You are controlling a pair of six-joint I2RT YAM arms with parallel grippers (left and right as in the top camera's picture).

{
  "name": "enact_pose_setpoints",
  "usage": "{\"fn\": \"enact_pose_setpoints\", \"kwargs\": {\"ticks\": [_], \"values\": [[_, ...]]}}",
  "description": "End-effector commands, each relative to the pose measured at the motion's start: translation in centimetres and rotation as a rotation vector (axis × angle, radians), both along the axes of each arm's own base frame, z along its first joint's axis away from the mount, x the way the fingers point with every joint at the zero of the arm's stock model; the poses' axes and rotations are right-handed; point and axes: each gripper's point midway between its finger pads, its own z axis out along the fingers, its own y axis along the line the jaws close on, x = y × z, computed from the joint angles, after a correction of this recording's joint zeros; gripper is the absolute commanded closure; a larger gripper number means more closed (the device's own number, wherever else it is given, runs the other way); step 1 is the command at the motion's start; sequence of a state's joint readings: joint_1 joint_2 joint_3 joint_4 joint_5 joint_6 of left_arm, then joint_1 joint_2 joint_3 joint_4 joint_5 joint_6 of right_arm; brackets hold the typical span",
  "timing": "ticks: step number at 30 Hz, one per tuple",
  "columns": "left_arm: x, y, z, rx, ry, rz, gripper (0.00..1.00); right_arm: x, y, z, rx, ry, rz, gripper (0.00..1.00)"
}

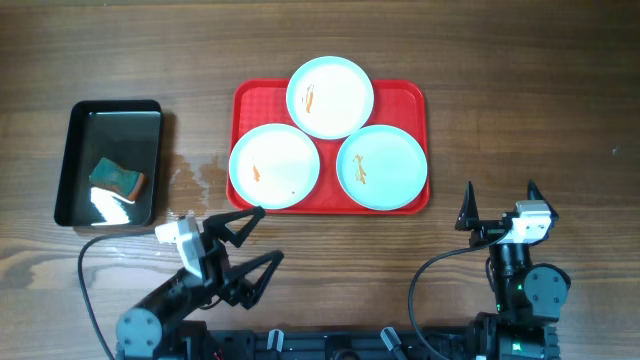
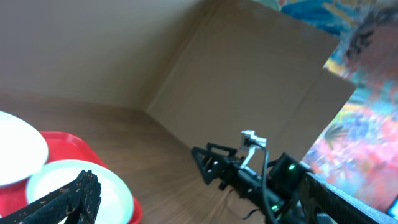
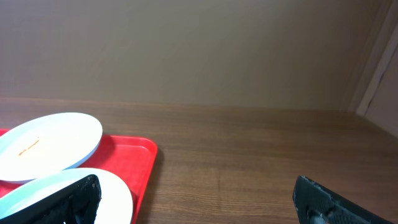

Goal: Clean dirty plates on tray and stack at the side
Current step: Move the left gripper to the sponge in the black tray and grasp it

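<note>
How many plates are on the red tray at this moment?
3 plates on the tray: far plate in the middle, left plate and right plate in front of it. None appears hidden.

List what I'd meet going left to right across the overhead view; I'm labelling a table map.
In order: black tray → red tray → right gripper.

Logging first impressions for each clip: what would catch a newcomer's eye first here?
The red tray at the middle of the table stands out, carrying three pale plates, each with small orange smears. To its left sits a black tray holding a sponge. Along the near edge, the left claw and right claw both gape open, touching nothing.
</note>
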State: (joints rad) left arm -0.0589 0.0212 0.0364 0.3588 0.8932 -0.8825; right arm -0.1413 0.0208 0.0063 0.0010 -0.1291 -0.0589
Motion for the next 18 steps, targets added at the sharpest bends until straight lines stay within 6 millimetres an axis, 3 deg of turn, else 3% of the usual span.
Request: {"fn": "enact_pose_setpoints", "kwargs": {"ticks": [1,5,8,11,15,18], "values": [[0.3,0.4,1.9,0.014,0.083,0.036,0.01,0.0,-0.4,0.0,-0.020,0.000,-0.018,0.00],[4.2,4.4,1.5,0.199,0.248,0.367,0.01,0.0,-0.4,0.0,-0.020,-0.001,-0.018,0.00],[6.8,9.6,1.1,0.341,0.536,0.676,0.01,0.0,-0.4,0.0,-0.020,-0.001,-0.018,0.00],[8.2,10.1,2.4,0.459,0.639,0.672,0.00,0.0,-0.4,0.0,-0.020,-0.001,-0.018,0.00],[9.9,9.6,2.9,0.478,0.705,0.631,0.00,0.0,-0.4,0.0,-0.019,0.000,-0.018,0.00],[11.6,12.1,1.8,0.470,0.883,0.774,0.00,0.0,-0.4,0.0,-0.020,-0.001,-0.018,0.00]]}}
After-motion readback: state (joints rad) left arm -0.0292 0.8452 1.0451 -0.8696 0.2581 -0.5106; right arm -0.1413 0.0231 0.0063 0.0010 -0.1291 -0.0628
